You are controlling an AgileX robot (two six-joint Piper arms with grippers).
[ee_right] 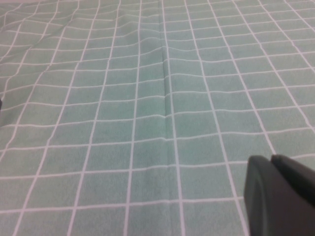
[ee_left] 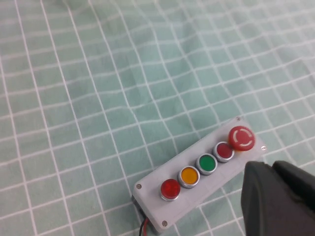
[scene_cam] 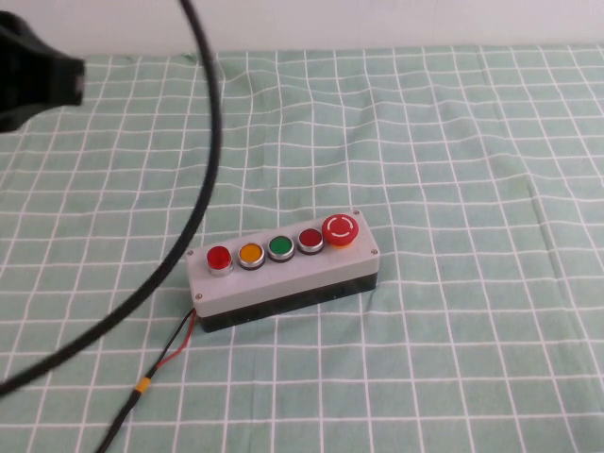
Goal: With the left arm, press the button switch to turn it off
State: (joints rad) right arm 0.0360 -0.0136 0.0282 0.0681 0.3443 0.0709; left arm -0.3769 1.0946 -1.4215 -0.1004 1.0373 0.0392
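The button switch (scene_cam: 219,258) is a small, flat, bright-red button with a silver ring. It sits at the left end of the grey box's (scene_cam: 283,278) row, next to the orange button (scene_cam: 250,254). It also shows in the left wrist view (ee_left: 170,189). My left arm (scene_cam: 33,75) is at the far left, high above the cloth, with its black cable (scene_cam: 203,170) looping down. My left gripper (ee_left: 270,167) is shut and empty, above and apart from the box, nearer the left end. My right gripper (ee_right: 270,158) is shut and empty over bare cloth.
The row continues with a green button (scene_cam: 280,248), a darker red button (scene_cam: 310,240) and a large red mushroom button (scene_cam: 341,228). Red and black wires (scene_cam: 175,349) leave the box's left end. A green checked cloth (scene_cam: 453,142) covers the table.
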